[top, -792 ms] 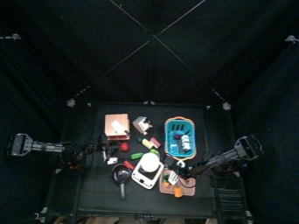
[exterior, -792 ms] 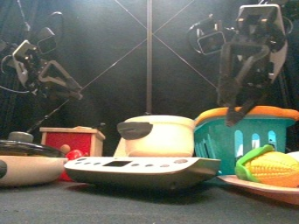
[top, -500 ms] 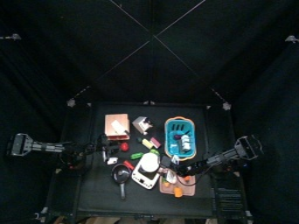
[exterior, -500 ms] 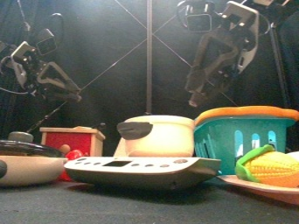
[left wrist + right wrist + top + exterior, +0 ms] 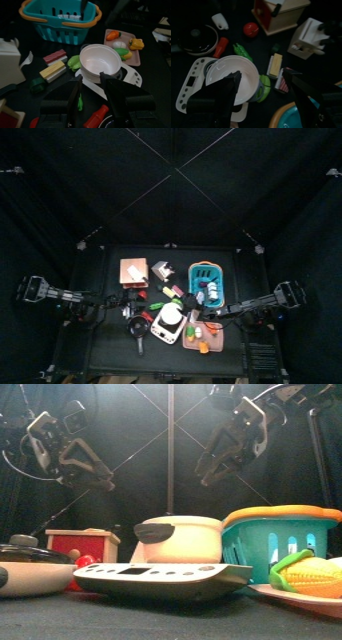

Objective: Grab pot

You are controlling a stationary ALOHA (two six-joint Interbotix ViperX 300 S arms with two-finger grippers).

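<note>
Both arms are shifting compared with the earlier pictures: in the front view the left gripper (image 5: pixel 96 479) is swinging toward the middle, while the right gripper (image 5: pixel 214 476) is drifting left, away from over the teal basket (image 5: pixel 285 536). Neither of the 2 is touching anything; both are hanging high with jaws spread wide and empty. The white pot (image 5: pixel 181 539) is sitting untouched on the scale (image 5: pixel 160 578) near the table's front middle, just left of the basket. Grabbing is still entirely ahead: an arm needs to descend and close on the pot's rim.
</note>
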